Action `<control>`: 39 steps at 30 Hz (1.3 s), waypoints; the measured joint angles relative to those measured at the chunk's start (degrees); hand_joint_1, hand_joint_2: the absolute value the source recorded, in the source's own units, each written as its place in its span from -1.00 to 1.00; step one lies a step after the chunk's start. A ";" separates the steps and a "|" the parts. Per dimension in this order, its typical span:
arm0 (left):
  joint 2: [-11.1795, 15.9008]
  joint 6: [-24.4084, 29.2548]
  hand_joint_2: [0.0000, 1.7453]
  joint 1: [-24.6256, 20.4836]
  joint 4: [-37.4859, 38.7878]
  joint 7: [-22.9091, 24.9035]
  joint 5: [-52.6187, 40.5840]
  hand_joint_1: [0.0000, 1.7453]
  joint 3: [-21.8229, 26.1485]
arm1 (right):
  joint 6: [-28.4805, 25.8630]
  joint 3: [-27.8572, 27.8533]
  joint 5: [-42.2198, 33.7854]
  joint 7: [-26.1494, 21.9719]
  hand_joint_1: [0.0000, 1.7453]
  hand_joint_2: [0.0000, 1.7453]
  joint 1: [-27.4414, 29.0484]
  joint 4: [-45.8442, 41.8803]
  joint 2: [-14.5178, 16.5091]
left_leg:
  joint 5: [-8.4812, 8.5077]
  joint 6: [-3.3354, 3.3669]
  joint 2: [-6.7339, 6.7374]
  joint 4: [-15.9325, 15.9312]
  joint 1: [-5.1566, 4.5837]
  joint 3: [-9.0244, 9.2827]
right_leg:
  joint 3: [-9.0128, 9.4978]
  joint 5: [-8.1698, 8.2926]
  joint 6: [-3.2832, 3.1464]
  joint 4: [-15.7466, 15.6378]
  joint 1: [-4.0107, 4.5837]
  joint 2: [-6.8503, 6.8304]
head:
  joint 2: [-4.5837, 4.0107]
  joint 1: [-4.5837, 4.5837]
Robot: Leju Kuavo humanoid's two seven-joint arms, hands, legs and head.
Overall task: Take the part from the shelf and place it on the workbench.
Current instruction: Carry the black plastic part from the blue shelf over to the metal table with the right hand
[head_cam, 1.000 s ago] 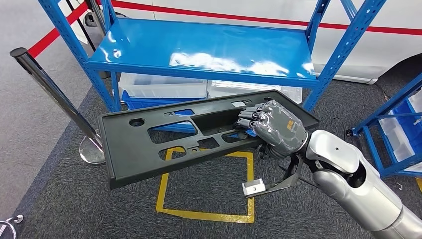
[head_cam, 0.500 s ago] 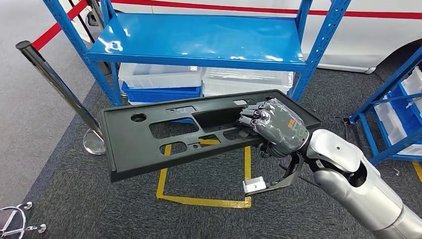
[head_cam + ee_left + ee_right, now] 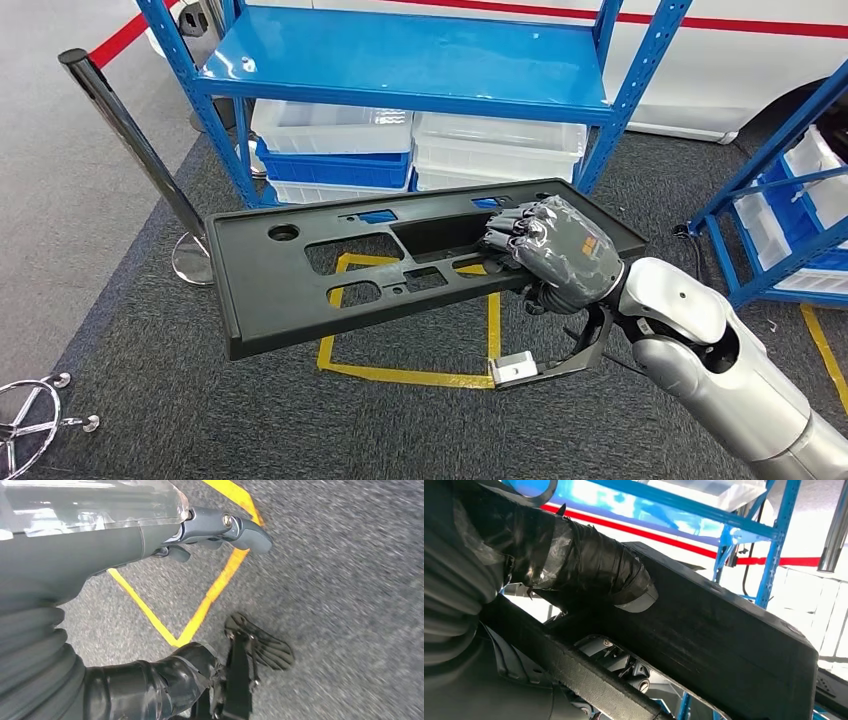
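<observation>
In the head view a long black plastic panel part point(image 3: 290, 290) with several cut-outs hangs level above the carpet, in front of the blue shelf point(image 3: 400, 60). My right hand point(image 3: 555, 250) grips its right end, fingers curled over the edge of a cut-out. The right wrist view shows the same hand point(image 3: 589, 565) wrapped around the panel's dark rim point(image 3: 724, 635). My left hand point(image 3: 100, 545) hangs over the carpet holding nothing, its fingers point(image 3: 240, 527) stretched out.
White and blue bins point(image 3: 330, 130) sit under the shelf. A chrome stanchion post point(image 3: 130, 140) leans at the left, and a chrome wheeled stool base stands on the floor. A second blue rack point(image 3: 790, 200) stands at the right. A yellow tape square point(image 3: 420, 375) marks the carpet below the panel.
The whole picture has shifted: the shelf sits higher and farther away and more bins show, so the camera has moved back. The panel stays in my right hand's grip.
</observation>
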 joint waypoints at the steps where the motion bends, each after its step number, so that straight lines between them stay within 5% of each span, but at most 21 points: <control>1: -0.01 0.02 1.00 0.00 0.00 -0.02 -0.03 -1.00 0.00 | 0.00 -0.10 0.00 -0.02 1.00 1.00 -0.02 0.02 0.00 | 0.32 -0.21 0.00 0.65 0.03 -1.06 | 2.36 0.71 -0.02 -2.97 -0.06 -0.01 | 0.00 0.00; 4: -0.04 0.02 1.00 0.07 0.00 -0.13 -0.08 -1.00 0.02 | 0.00 -0.48 0.02 -0.13 1.00 1.00 -0.09 0.04 -0.02 | 1.45 -1.08 -0.03 1.91 -0.08 -2.92 | 8.33 -1.54 -0.46 -12.40 0.40 0.03 | 0.00 -0.02; 7: -0.09 0.02 1.00 0.20 0.00 -0.26 -0.27 -1.00 0.06 | 0.05 -0.61 0.16 -0.16 1.00 1.00 -0.22 0.08 -0.01 | 2.05 -2.01 -0.14 1.89 -0.16 -3.57 | 8.05 -0.78 -1.40 -13.86 0.30 -0.11 | 0.00 0.00; 9: -0.16 0.02 1.00 0.22 0.00 -0.30 -0.38 -1.00 0.07 | 0.13 -0.61 0.28 -0.24 1.00 1.00 -0.27 0.11 0.00 | -1.61 -2.65 -0.28 4.63 0.00 -4.70 | 6.93 0.49 -2.32 -14.19 -0.07 -0.35 | 0.00 -0.03; 11: -0.18 0.02 1.00 0.20 0.00 -0.33 -0.40 -1.00 0.11 | 0.18 -0.61 0.33 -0.32 1.00 1.00 -0.31 0.13 0.00 | -7.20 -3.18 -0.34 11.17 0.35 -6.25 | 5.57 1.71 -2.75 -14.10 -0.05 -0.42 | 0.00 -0.04; 13: -0.16 0.02 1.00 0.16 0.00 -0.34 -0.42 -1.00 0.22 | 0.24 -0.58 0.36 -0.33 1.00 1.00 -0.28 0.16 0.00 | -9.33 -3.59 -0.33 17.20 0.65 -6.91 | 4.01 2.81 -2.61 -13.91 -0.08 -0.42 | 0.00 -0.04; 15: -0.17 0.02 1.00 0.12 0.00 -0.34 -0.42 -1.00 0.33 | 0.29 -0.55 0.38 -0.33 1.00 1.00 -0.28 0.20 0.00 | -6.91 -3.79 -0.33 16.48 0.93 -4.33 | 2.50 3.73 -2.26 -13.58 -0.20 -0.43 | 0.00 -0.05; 17: -0.18 0.02 1.00 0.04 0.00 -0.34 -0.41 -1.00 0.41 | 0.30 -0.55 0.39 -0.33 1.00 1.00 -0.31 0.20 0.00 | -4.71 -3.74 -0.48 8.96 1.06 1.38 | 1.32 4.47 -1.70 -13.19 -0.25 -0.43 | 0.00 -0.06; 19: -0.17 0.02 1.00 -0.06 0.00 -0.34 -0.42 -1.00 0.50 | 0.30 -0.56 0.42 -0.33 1.00 1.00 -0.34 0.20 0.00 | -5.23 -3.39 -0.80 2.19 0.83 5.53 | 0.74 5.36 -1.01 -13.13 -0.22 -0.50 | 0.00 -0.05; 20: -0.16 0.02 1.00 -0.10 0.00 -0.34 -0.43 -1.00 0.55 | 0.30 -0.55 0.43 -0.33 1.00 1.00 -0.36 0.20 0.01 | -5.62 -3.16 -0.92 0.78 0.62 6.14 | 0.59 5.93 -0.68 -13.37 -0.22 -0.55 | 0.00 -0.04; 22: -0.16 0.02 1.00 -0.13 0.00 -0.39 -0.51 -1.00 0.68 | 0.32 -0.51 0.44 -0.33 1.00 1.00 -0.38 0.24 0.01 | -4.82 -2.52 -0.82 -0.16 0.58 5.78 | 0.31 6.68 0.00 -13.88 -0.29 -0.53 | 0.00 -0.03; 23: -0.17 -0.03 1.00 -0.15 0.00 -0.48 -0.57 -1.00 0.76 | 0.32 -0.50 0.44 -0.33 1.00 1.00 -0.36 0.28 0.01 | -4.25 -1.97 -0.69 -0.46 0.63 5.43 | -0.03 5.79 0.21 -13.43 -0.30 -0.46 | 0.00 -0.02; 25: -0.18 -0.39 1.00 -0.17 0.00 -0.84 -0.80 -1.00 0.92 | 0.33 -0.46 0.44 -0.33 1.00 1.00 -0.34 0.38 0.00 | -3.22 -0.83 -0.42 -0.75 0.68 4.42 | -1.38 1.10 0.32 -9.23 -0.34 -0.32 | 0.00 0.01; 27: -0.19 -0.73 1.00 -0.18 0.00 -1.37 -0.99 -1.00 1.02 | 0.37 -0.40 0.48 -0.31 1.00 1.00 -0.35 0.51 0.01 | -2.40 -0.19 -0.37 -0.30 0.37 2.92 | -3.10 -3.97 0.28 -1.68 -0.25 -0.18 | 0.00 -0.01; 29: -0.18 -1.27 1.00 -0.20 0.00 -2.15 -1.03 -1.00 1.17 | 0.43 -0.27 0.58 -0.19 1.00 1.00 -0.36 0.72 0.03 | -1.82 -0.05 -0.38 0.35 0.03 1.35 | -3.21 -4.14 0.20 2.91 -0.18 -0.06 | 0.00 -0.01; 30: -0.17 -1.63 1.00 -0.20 0.00 -2.46 -1.03 -1.00 1.27 | 0.45 -0.21 0.64 -0.11 1.00 1.00 -0.40 0.82 0.05 | -1.59 -0.06 -0.39 0.67 -0.12 0.61 | -2.03 -2.40 0.02 2.43 -0.14 -0.03 | 0.00 -0.01; 32: -0.15 -1.98 1.00 -0.19 0.00 -2.41 -1.05 -1.00 1.46 | 0.49 -0.13 0.76 0.04 1.00 1.00 -0.76 1.05 0.13 | -1.06 -0.21 -0.40 1.36 -0.35 -0.66 | 2.56 0.32 -0.80 -3.35 0.17 -0.04 | 0.00 -0.02; 34: -0.15 -1.83 1.00 -0.19 0.00 -1.76 -1.09 -1.00 1.67 | 0.56 -0.05 0.94 0.19 1.00 1.00 -1.43 1.24 0.38 | -0.45 -0.68 -0.37 1.79 -0.45 -1.41 | 7.11 -0.34 -1.54 -10.55 0.67 -0.08 | 0.00 -0.04; 37: 0.02 -1.81 1.00 -0.17 0.00 -1.10 -1.14 -1.00 2.20 | 1.07 0.37 1.29 0.40 1.00 1.00 -2.84 1.66 1.22 | 0.63 -1.73 -0.27 1.65 -0.33 -1.97 | 8.54 -1.11 -1.96 -14.38 0.89 -0.16 | 0.00 0.02; 39: 0.19 -1.99 1.00 -0.15 0.00 -0.86 -1.11 -1.00 2.45 | 1.52 0.85 1.50 0.52 1.00 1.00 -3.82 2.15 2.21 | -0.90 -2.52 -0.39 2.99 -0.23 -2.79 | 8.15 -0.18 -2.59 -15.25 0.48 -0.36 | 0.00 0.01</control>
